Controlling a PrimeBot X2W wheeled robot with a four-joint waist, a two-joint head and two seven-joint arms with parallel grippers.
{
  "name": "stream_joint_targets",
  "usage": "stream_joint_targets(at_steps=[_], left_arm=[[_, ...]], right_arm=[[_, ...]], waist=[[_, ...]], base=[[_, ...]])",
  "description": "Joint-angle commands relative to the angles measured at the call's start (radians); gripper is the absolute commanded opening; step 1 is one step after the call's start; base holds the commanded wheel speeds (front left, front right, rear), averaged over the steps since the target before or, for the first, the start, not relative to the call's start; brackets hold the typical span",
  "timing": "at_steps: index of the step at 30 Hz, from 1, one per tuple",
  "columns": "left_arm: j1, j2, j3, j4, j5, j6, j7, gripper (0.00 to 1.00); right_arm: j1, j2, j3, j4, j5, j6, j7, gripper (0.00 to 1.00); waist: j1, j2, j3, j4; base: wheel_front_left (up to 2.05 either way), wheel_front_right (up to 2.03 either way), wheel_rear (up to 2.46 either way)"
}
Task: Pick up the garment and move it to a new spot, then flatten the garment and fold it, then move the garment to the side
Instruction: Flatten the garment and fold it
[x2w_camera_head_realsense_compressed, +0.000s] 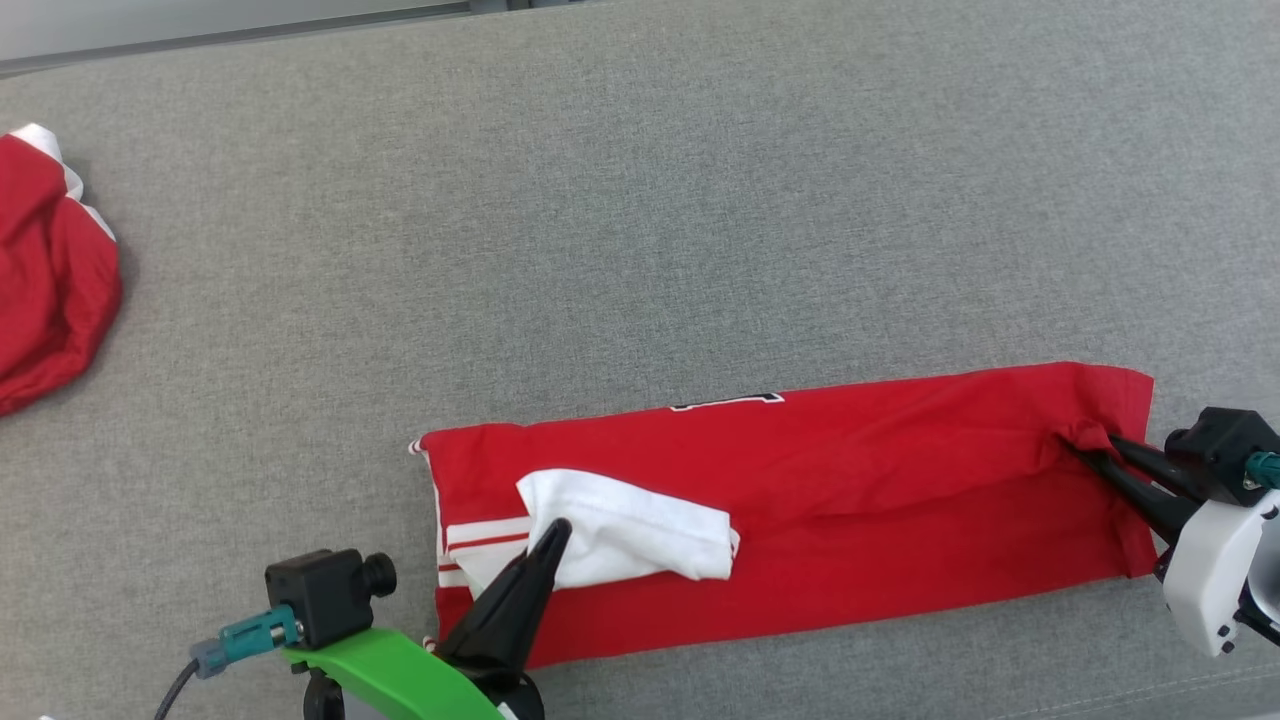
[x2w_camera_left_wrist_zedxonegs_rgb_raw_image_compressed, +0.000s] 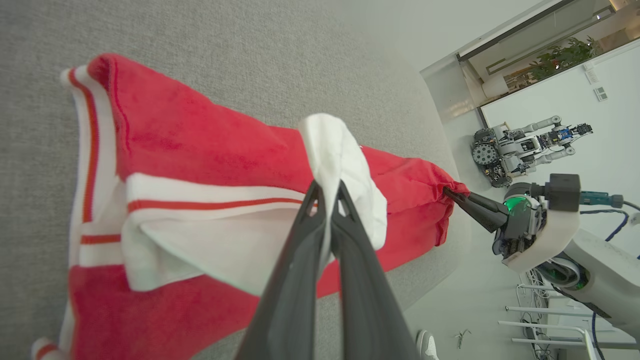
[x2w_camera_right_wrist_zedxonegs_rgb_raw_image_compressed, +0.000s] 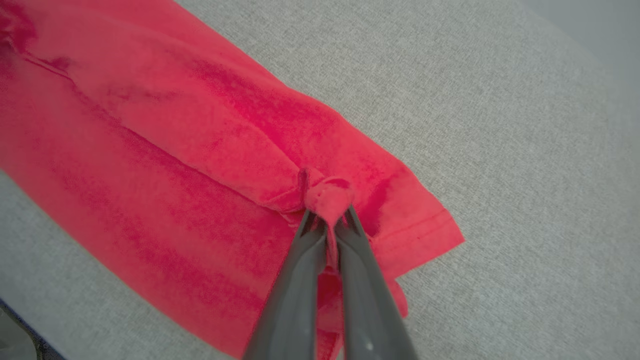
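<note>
The garment (x2w_camera_head_realsense_compressed: 850, 480) is a red jersey with white, red-striped sleeves, folded into a long band across the grey table near its front edge. My left gripper (x2w_camera_head_realsense_compressed: 556, 530) is shut on the white sleeve at the band's left end; the left wrist view has the white cloth (x2w_camera_left_wrist_zedxonegs_rgb_raw_image_compressed: 340, 165) pinched between the fingers (x2w_camera_left_wrist_zedxonegs_rgb_raw_image_compressed: 305, 250). My right gripper (x2w_camera_head_realsense_compressed: 1085, 445) is shut on a bunched pinch of red cloth at the right end, by the hem. The right wrist view shows that red knot (x2w_camera_right_wrist_zedxonegs_rgb_raw_image_compressed: 325, 192) clamped at the fingertips (x2w_camera_right_wrist_zedxonegs_rgb_raw_image_compressed: 312, 235).
A second red and white garment (x2w_camera_head_realsense_compressed: 50, 290) lies crumpled at the table's far left edge. The grey table (x2w_camera_head_realsense_compressed: 640, 200) stretches wide beyond the band. In the left wrist view another robot (x2w_camera_left_wrist_zedxonegs_rgb_raw_image_compressed: 525, 145) stands in the room beyond the table.
</note>
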Motion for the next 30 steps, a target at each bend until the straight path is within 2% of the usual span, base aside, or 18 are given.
stream_joint_targets(at_steps=[1, 7, 15, 16, 17, 18, 19, 20, 26, 30], left_arm=[[0.014, -0.007, -0.004, 0.014, -0.017, -0.011, -0.003, 0.00], [0.014, -0.023, 0.003, 0.083, -0.052, -0.022, -0.001, 0.00], [0.001, -0.018, 0.029, 0.165, -0.083, -0.031, -0.004, 0.00], [-0.003, -0.020, 0.033, 0.176, -0.083, -0.030, -0.009, 0.00], [-0.014, -0.019, 0.036, 0.188, -0.071, -0.028, -0.016, 0.00], [-0.025, -0.020, 0.038, 0.198, -0.062, -0.027, -0.023, 0.17], [-0.036, -0.029, 0.043, 0.214, -0.061, -0.025, -0.032, 0.49], [-0.044, -0.031, 0.043, 0.225, -0.053, -0.024, -0.036, 1.00], [-0.094, -0.006, 0.033, 0.302, 0.074, 0.004, -0.107, 1.00], [-0.083, -0.017, 0.059, 0.289, 0.141, 0.032, -0.221, 1.00]], right_arm=[[-0.024, -0.014, 0.028, 0.004, -0.004, 0.000, -0.003, 0.00], [-0.114, -0.077, 0.146, 0.019, -0.026, 0.000, -0.011, 0.00], [-0.245, -0.140, 0.336, 0.025, -0.036, 0.000, 0.010, 0.02], [-0.255, -0.142, 0.352, 0.026, -0.029, 0.000, 0.012, 0.11], [-0.266, -0.143, 0.368, 0.025, -0.024, 0.000, 0.010, 0.77], [-0.273, -0.141, 0.378, 0.027, -0.014, 0.000, 0.007, 1.00], [-0.277, -0.141, 0.391, 0.033, -0.003, 0.000, 0.013, 1.00], [-0.278, -0.142, 0.400, 0.033, 0.007, 0.000, 0.017, 1.00], [-0.246, -0.167, 0.340, 0.026, 0.130, 0.000, 0.019, 1.00], [-0.157, -0.157, 0.183, 0.043, 0.296, 0.000, -0.014, 1.00]], waist=[[0.0000, 0.0000, 0.000, 0.002], [0.0000, 0.0000, -0.005, 0.010], [0.0000, 0.0000, -0.009, 0.021], [0.0000, 0.0000, -0.010, 0.021], [0.0000, 0.0000, -0.011, 0.021], [0.0000, 0.0000, -0.012, 0.020], [0.0000, 0.0000, -0.014, 0.018], [0.0000, 0.0000, -0.016, 0.016], [0.0000, 0.0000, -0.038, -0.005], [0.0000, 0.0000, -0.044, -0.028]], base=[[0.00, 0.00, 0.00], [0.00, 0.00, 0.00], [0.00, 0.00, 0.00], [0.00, 0.00, 0.00], [0.00, 0.00, 0.00], [0.00, 0.00, 0.00], [0.00, 0.00, 0.00], [0.00, 0.00, 0.00], [0.00, 0.00, 0.00], [0.00, 0.00, 0.00]])
